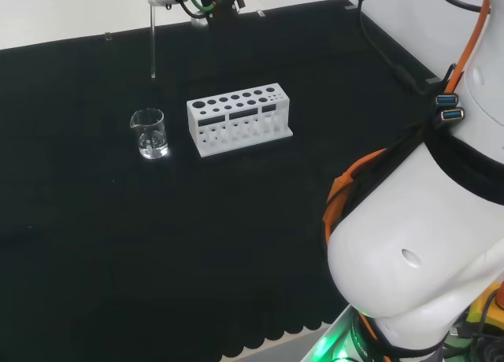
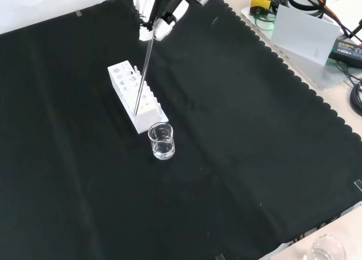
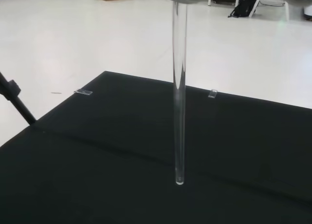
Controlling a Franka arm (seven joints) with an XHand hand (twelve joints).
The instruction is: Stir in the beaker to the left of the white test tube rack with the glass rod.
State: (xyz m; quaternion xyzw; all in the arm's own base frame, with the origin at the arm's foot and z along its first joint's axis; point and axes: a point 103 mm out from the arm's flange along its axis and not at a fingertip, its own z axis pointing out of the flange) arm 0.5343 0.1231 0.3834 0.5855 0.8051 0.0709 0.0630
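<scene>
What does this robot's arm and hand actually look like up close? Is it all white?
Mostly. The arm has big, rounded, glossy white links, with orange and black cables running along it and blue plugs near one joint. A green light glows at its base. The hand is black and white, with white-tipped fingers and green wiring showing behind it in the head view.

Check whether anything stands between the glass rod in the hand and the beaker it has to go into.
Nothing visible does. The hand holds the glass rod upright in the air, its tip above and beyond the beaker in the head view. The white rack stands beside the beaker, off that path. The beaker's mouth is open.
</scene>
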